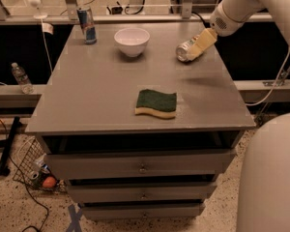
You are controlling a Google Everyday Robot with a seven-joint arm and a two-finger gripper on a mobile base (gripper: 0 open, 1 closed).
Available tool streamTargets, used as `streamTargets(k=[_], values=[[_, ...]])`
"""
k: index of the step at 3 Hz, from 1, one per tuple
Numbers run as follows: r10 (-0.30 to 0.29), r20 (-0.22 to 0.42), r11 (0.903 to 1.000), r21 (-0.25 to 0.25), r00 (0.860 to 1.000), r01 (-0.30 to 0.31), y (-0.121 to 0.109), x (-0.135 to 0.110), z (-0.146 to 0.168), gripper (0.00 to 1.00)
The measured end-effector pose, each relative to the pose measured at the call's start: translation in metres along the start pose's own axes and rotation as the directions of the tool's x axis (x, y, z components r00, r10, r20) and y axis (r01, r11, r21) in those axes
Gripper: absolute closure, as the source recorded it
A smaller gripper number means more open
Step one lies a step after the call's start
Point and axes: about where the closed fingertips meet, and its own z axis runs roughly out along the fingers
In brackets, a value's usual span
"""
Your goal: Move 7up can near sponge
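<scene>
The 7up can [184, 50] lies on its side at the back right of the grey table [96, 95], its shiny top facing front left. My gripper [201, 43], yellowish at the tip of the white arm, is right at the can's far right end and overlaps it. The sponge [156, 103], dark green over yellow, lies flat near the table's front edge, well in front of and a little left of the can.
A white bowl [131, 41] stands at the back middle. A tall blue and silver can [87, 24] stands at the back left. A water bottle [20, 77] sits on a ledge to the left. My white body [270, 178] fills the lower right.
</scene>
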Motion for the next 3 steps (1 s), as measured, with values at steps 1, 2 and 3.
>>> streamTargets(k=[1, 2, 3], values=[[0.124, 0.013, 0.9921, 0.016, 0.992, -0.125, -0.003, -0.007, 0.004, 0.00], [0.279, 0.028, 0.9581, 0.061, 0.960, -0.280, -0.011, -0.025, 0.008, 0.00], [0.424, 0.004, 0.9017, 0.092, 0.906, -0.423, -0.011, -0.041, 0.020, 0.00]])
